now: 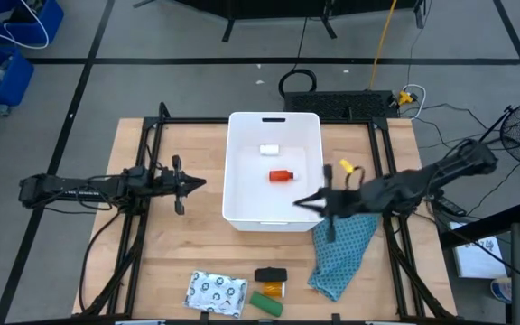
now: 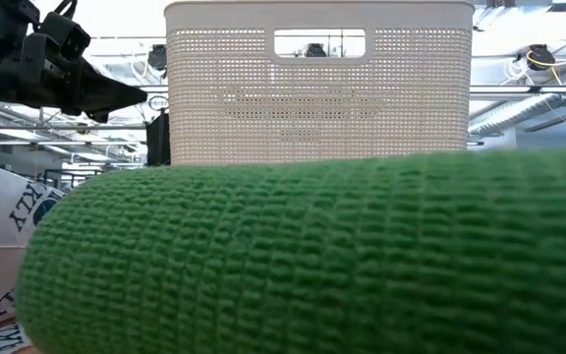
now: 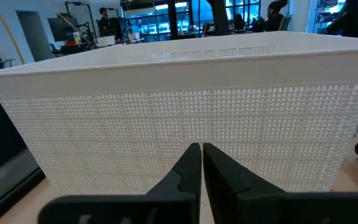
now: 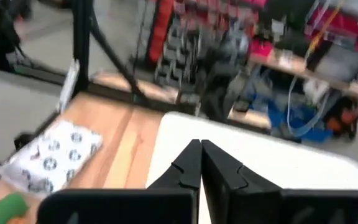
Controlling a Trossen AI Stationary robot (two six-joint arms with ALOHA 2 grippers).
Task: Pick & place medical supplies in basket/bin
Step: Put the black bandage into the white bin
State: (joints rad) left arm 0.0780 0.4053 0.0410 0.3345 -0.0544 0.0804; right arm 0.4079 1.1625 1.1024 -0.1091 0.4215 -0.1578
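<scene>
A white tub (image 1: 273, 217) sits mid-table holding a red bottle (image 1: 281, 176). At six o'clock lie a light, crinkly packet (image 1: 215, 292), best pinched at an edge, and a soft green block (image 1: 266, 303). Right gripper (image 1: 298, 202) and left gripper (image 1: 202, 184) are both closed, empty.

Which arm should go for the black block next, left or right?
Probably the right. Its tool hangs at the basket's front right corner, nearer the black block. The left tool waits beside the basket's left wall, farther off.
</scene>
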